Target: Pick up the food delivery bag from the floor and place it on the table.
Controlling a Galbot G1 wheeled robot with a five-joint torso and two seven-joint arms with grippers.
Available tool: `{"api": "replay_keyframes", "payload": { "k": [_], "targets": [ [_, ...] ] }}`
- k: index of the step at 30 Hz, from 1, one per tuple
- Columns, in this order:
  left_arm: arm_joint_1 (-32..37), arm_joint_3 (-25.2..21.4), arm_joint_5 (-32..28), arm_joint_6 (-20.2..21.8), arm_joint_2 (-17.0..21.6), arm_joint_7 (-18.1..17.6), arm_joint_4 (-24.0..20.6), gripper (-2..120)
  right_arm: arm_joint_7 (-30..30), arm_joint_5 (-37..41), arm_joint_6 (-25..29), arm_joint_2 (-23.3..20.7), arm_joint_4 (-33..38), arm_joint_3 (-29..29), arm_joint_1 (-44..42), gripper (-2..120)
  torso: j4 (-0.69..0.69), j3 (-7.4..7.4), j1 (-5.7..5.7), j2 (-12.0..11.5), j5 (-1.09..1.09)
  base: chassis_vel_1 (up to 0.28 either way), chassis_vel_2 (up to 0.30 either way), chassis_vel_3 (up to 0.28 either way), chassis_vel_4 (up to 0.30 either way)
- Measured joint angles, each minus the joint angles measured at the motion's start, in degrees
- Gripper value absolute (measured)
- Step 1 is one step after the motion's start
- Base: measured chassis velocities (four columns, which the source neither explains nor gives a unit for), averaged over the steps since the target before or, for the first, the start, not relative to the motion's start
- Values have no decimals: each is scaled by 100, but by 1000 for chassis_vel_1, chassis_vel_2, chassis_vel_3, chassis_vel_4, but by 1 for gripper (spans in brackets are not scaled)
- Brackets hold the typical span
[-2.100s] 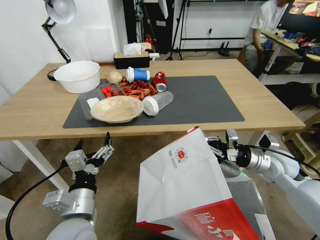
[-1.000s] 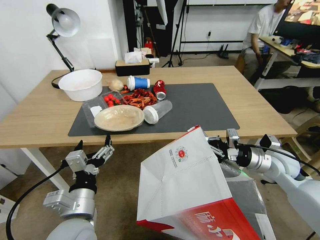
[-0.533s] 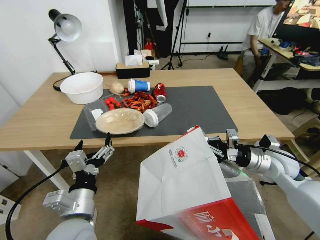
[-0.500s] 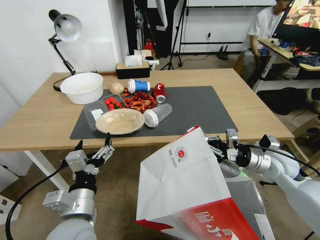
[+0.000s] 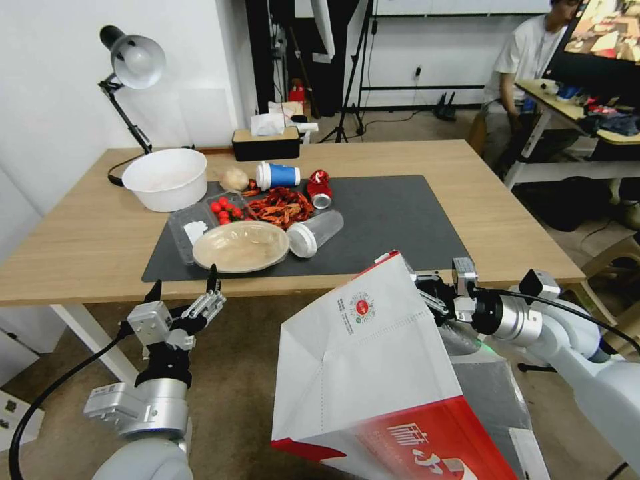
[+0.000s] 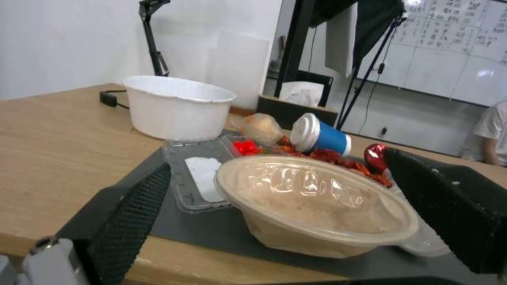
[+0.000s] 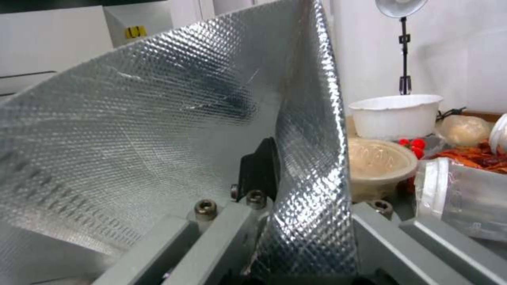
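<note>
Just short of the table's [image 5: 533,247] front edge, the food delivery bag [image 5: 363,373] hangs tilted, off the floor [image 5: 240,393], its foil-lined rim pinched tight in the right gripper [image 5: 427,298]. The table has slid lower and reads farther than two seconds back, so the robot's probably rising or backing off. The left gripper [image 5: 183,297] waits spread open, holding nothing

1 bag [image 5: 360,373]; 1 white bowl [image 5: 165,178]; 1 lidded bowl [image 5: 240,245]; 2 cups [image 5: 277,176]; 1 can [image 5: 319,188].

Head camera looks down over the table [image 5: 80,227]; both wrist cameras sit low, close, sharing its lidded bowl [image 6: 317,206].
</note>
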Motion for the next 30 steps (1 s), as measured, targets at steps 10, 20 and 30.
{"api": "replay_keyframes", "payload": {
  "k": [10,20,30],
  "targets": [
    [-22,-30,28,-69,48,-7,49,100,191,426,-4,-45,-18,134,94,0,0,-12,-10,-23,2,0,0,0,0],
    [-62,-31,24,-73,79,-39,59,100,1973,2464,113,-583,560,841,506,0,0,-21,-17,-39,0,0,0,0,0],
    [-61,-60,10,-73,111,-117,32,100,5831,2787,492,-802,790,486,1662,0,0,-26,-22,-49,0,0,0,0,0]
  ]
}}
